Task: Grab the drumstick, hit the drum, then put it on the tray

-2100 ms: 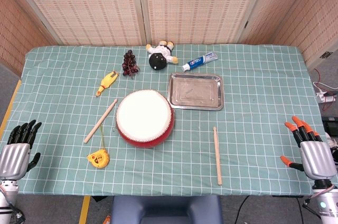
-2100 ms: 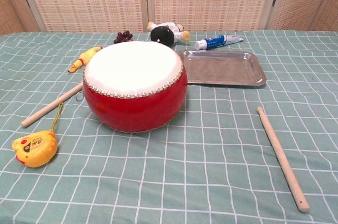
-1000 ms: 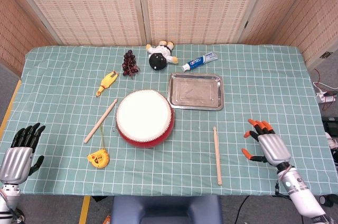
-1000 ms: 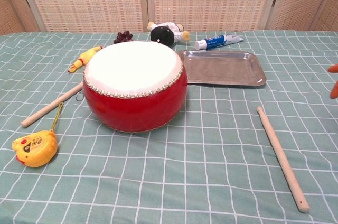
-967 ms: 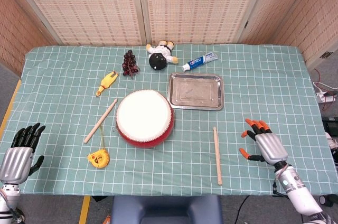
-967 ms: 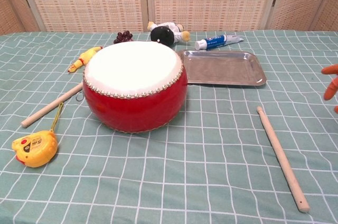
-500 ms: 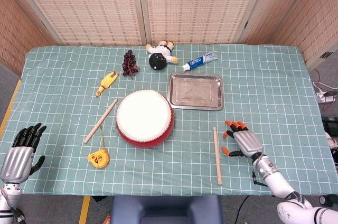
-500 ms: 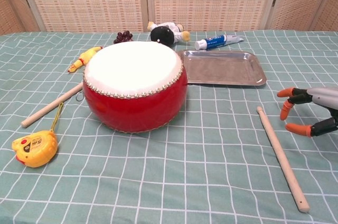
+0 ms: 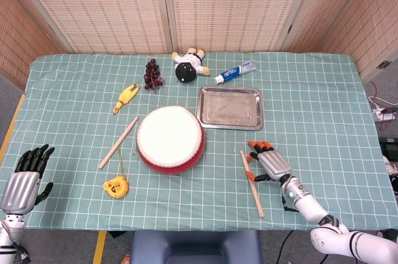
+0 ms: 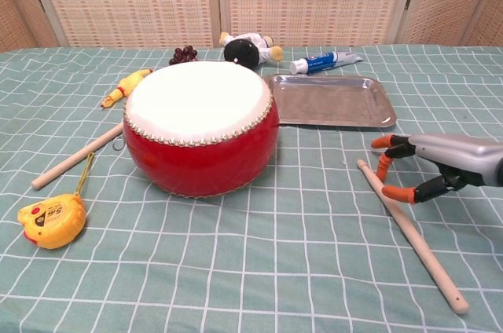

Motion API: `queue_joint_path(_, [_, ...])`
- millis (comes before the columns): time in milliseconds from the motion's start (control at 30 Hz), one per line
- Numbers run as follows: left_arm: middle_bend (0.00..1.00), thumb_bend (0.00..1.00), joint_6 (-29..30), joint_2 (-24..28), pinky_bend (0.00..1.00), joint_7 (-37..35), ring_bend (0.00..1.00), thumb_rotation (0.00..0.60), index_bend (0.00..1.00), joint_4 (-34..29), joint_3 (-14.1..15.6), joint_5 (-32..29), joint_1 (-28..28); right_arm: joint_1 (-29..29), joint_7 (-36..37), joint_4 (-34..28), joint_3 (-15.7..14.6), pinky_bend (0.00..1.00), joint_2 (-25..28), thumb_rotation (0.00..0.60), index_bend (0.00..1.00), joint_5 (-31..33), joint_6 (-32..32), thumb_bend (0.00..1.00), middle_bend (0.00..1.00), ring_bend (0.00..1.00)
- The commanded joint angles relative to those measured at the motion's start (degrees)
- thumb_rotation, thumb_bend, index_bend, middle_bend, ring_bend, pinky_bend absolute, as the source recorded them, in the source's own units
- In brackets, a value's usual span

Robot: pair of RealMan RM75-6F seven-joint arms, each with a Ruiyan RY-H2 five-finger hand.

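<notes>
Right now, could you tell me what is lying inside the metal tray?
Nothing: the tray shows only its bare metal floor in both views. The drumstick lies on the cloth at the right hand, whose fingers touch it. No part of the tray is covered.

Woven-panel folding screen along table's far side, pale frames between panels. Table under green cloth with white grid. Grey floor at left, yellow tape line near front. Cables and power strip at right. Even, soft light

Matt wooden drumstick — shiny metal tray, cloth-covered table.
</notes>
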Motion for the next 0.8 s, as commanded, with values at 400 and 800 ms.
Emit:
queue_joint_path(400, [0.0, 0.3, -0.4, -0.45, 0.03, -1.21, 0.0, 0.6, 0.03, 1.31, -0.06, -0.52, -0.02, 5.6, 3.36, 0.02, -0.14, 0.0, -4.41, 0.31, 0.36, -5.94, -0.35, 0.41, 0.02, 0.0])
queue_joint_path(800, [0.0, 0.3, 0.24, -0.66, 0.03, -2.65, 0.0, 0.6, 0.03, 2.17, 0.34, 0.13, 0.36, 0.5, -4.52, -6.47, -4.26, 0.0, 0.18, 0.413, 0.0, -5.39, 6.87, 0.06, 0.0, 0.0])
